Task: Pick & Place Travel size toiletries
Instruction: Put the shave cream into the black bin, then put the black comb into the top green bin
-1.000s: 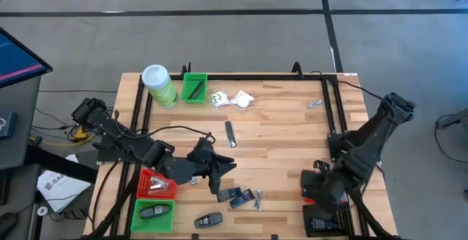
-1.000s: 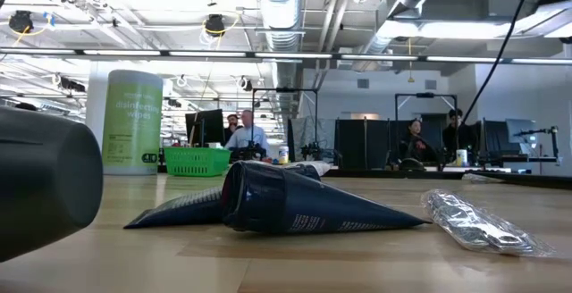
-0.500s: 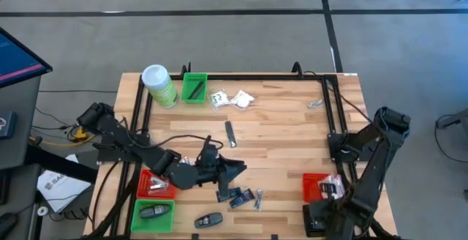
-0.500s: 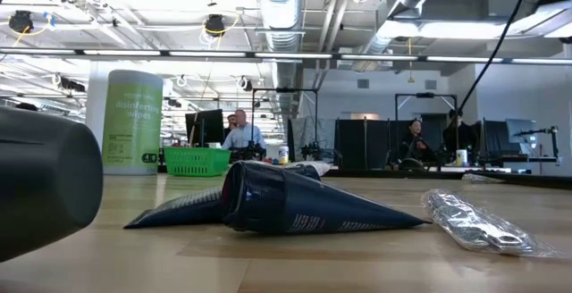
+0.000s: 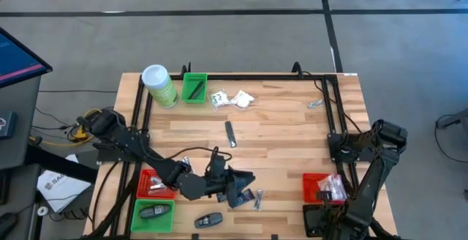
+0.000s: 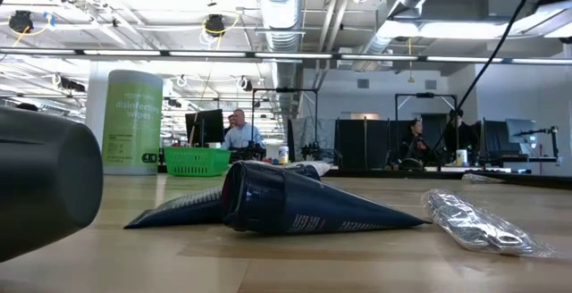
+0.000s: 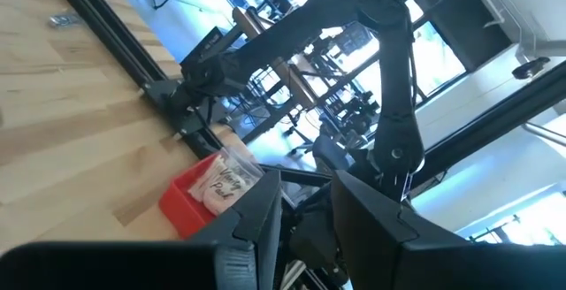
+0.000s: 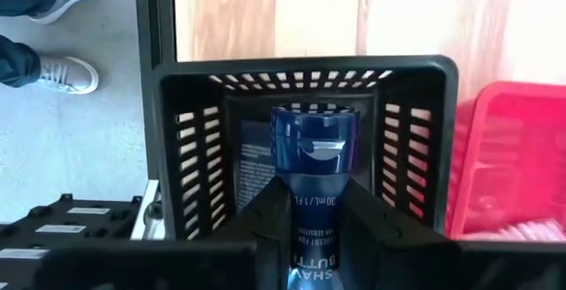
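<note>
Right hand (image 8: 308, 206) is clamped on a blue tube (image 8: 311, 148), cap pointing down into the black bin (image 8: 416, 87). My read is that it hangs there so the tube falls cleanly inside when let go. A dark packet already lies in that bin.

Left hand (image 5: 238, 187) is well apart from the black bin, over mid-table. Its fingers are partly spread with nothing between them. It sits high over dark blue packets (image 5: 232, 197), likely lined up for the next pick.

Now the count. Bins: one black, and a red one (image 5: 311, 189) just beside it holding a pale sachet (image 5: 333, 186). Another red (image 5: 150, 189) and a green (image 5: 153, 212) sit far across from the black bin, and a second green (image 5: 194, 88) is at the far edge. Loose on the table are two white sachets (image 5: 232, 99), three silvery packets (image 5: 316, 103) (image 5: 258, 198), one slim dark strip (image 5: 230, 134) and one black oval piece (image 5: 208, 219). I cannot tell how many dark packets lie under the left hand.
</note>
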### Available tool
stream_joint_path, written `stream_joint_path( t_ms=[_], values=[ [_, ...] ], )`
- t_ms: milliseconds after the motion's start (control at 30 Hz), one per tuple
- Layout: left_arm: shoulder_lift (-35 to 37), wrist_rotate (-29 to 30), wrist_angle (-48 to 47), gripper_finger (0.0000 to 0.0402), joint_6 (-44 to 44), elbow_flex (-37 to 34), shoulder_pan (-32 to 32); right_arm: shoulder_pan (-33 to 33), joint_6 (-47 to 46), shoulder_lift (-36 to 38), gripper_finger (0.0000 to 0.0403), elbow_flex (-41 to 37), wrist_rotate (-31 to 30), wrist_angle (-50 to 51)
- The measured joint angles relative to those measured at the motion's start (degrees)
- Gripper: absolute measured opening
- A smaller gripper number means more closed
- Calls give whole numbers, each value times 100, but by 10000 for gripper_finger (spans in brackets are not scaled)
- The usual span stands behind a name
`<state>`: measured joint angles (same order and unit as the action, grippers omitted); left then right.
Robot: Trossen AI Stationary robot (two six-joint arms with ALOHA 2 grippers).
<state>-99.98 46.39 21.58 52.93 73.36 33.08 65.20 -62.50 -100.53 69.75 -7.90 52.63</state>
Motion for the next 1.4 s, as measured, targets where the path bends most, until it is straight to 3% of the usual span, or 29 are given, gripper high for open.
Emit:
stream_joint_path(
  t_ms=[367,567,833,967,1200,1400],
  values=[
    [0,26,43,97,2,0,0,44,-157,9,73,-416,12,-289],
    [0,28,50,97,2,0,0,84,-335,19,125,-445,31,-56],
    [2,28,52,97,-3,0,-15,67,-6,250,218,-418,41,58],
    [2,26,47,97,-60,0,-15,-7,187,478,243,-241,29,251],
    [7,1,39,97,-381,0,-46,-626,400,911,248,71,-429,453],
    [74,-473,-278,93,-455,0,-209,-1447,939,1101,249,414,-570,387]
  ],
)
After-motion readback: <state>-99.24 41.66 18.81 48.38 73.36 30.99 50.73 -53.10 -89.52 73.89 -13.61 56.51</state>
